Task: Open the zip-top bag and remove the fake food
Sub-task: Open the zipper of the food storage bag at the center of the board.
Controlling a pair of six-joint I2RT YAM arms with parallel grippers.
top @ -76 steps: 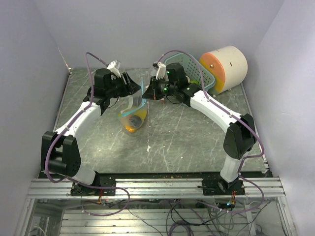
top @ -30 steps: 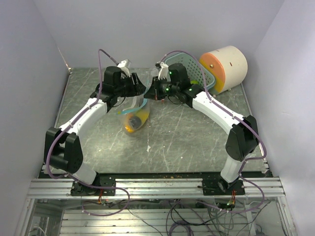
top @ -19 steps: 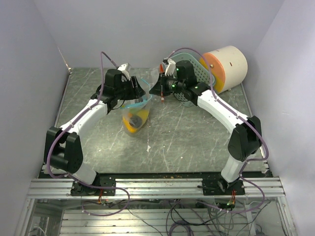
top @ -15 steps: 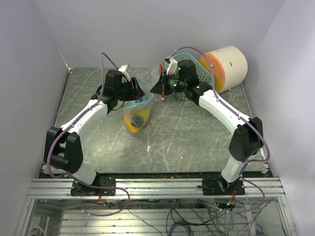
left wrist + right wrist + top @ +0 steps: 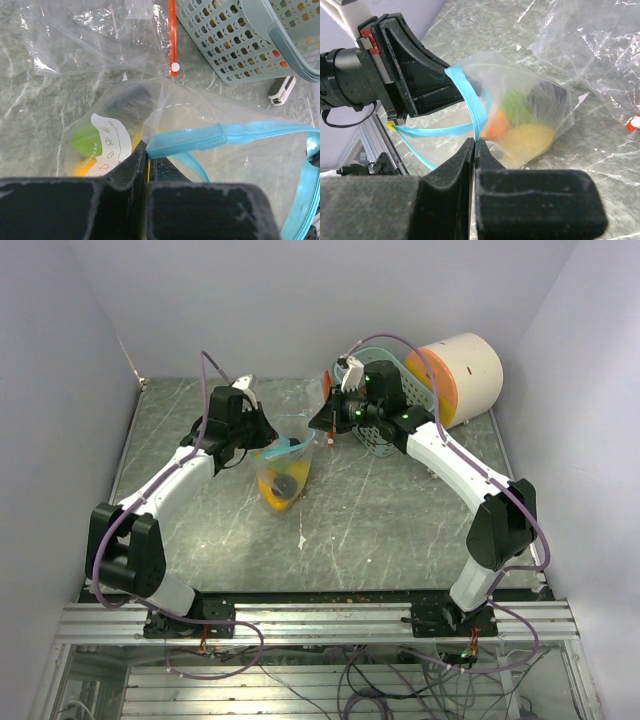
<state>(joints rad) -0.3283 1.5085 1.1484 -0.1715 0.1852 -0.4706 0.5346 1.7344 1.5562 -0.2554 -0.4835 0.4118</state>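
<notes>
The zip-top bag [image 5: 515,80] was clear, glossy, crinkled plastic film. The fake food [image 5: 527,140] was smooth plastic. The table [image 5: 380,520] had a marbled, faintly shiny surface. The left gripper [image 5: 146,150] fingers [image 5: 70,210] were matt, grainy black.

A robotics lab cell is shown: a marbled table [image 5: 400,530] enclosed by plain walls [image 5: 300,300], edged by aluminium rails [image 5: 320,625].

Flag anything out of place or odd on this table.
A second clear bag with a red strip lies crumpled and apparently empty on the table beside the blue-zip bag. The teal basket stands upright at the back right.
</notes>
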